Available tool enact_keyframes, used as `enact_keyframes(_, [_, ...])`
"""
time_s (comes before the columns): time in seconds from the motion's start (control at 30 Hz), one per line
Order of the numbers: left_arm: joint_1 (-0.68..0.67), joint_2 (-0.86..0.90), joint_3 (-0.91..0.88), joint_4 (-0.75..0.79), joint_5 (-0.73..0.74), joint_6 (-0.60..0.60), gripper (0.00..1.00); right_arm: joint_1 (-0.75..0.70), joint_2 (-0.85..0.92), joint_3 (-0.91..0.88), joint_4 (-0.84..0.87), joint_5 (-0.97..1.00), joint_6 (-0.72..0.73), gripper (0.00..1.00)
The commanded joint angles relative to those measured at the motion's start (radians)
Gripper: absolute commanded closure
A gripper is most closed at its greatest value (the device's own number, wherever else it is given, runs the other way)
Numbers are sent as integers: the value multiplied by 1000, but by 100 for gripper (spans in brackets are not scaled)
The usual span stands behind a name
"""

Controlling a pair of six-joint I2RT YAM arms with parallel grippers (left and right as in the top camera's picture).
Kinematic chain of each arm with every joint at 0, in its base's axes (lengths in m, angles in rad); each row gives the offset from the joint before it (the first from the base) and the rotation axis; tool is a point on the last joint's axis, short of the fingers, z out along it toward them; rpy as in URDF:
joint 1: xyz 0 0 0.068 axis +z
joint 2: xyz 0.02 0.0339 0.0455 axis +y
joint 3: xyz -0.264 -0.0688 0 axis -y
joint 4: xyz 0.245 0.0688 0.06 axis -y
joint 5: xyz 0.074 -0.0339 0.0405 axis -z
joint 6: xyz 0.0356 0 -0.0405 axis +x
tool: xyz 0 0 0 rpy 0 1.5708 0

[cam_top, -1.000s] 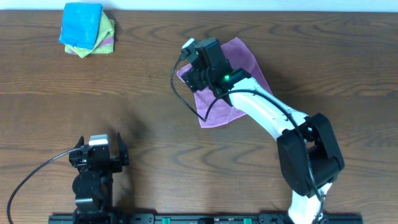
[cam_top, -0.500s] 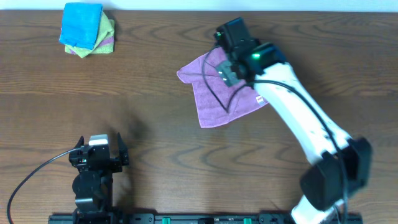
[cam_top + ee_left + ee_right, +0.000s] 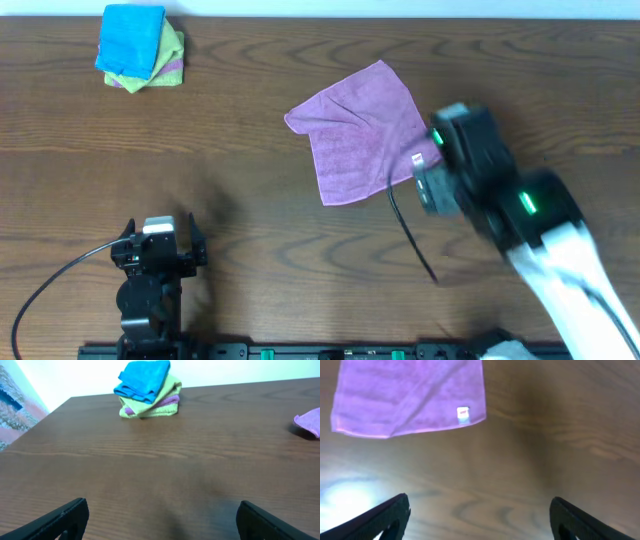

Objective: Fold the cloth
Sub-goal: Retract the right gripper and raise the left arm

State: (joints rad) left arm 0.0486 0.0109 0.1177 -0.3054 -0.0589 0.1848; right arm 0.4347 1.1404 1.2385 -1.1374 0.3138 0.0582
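Left gripper [image 3: 162,228] at the near edge of the table [image 3: 250,180], jaws wide and empty; right gripper [image 3: 477,515] (blurred from overhead) likewise spread, apparently over bare wood just beside the cloth [image 3: 362,130], which lies flat mid-table; folded cloth stack [image 3: 140,48] far left.

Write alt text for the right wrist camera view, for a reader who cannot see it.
A purple cloth lies on a brown wooden table in the upper left of the view, a small white tag near its lower right corner. The right gripper is open and holds nothing, its two black fingers at the bottom corners.
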Motion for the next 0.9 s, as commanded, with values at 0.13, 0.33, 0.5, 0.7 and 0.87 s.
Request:
enact_keyframes(0.13, [-3, -5, -20, 171, 511, -186, 5, 12, -384, -96, -121, -124, 41, 5])
enact_keyframes(0.33, [-3, -5, -20, 559, 1145, -414, 5, 12, -422, -96, -190, -158, 61, 4])
enact_keyframes(0.5, [-4, -5, -19, 903, 1356, -534, 5, 12, -398, -96, -192, -158, 60, 3])
enact_keyframes(0.7, [-2, -5, -19, 1052, 1360, -588, 5, 12, -373, -96, -201, -164, 60, 2])
enact_keyframes(0.87, [-4, -5, -19, 1054, 1292, -557, 5, 12, -373, -96, -211, -97, 79, 1])
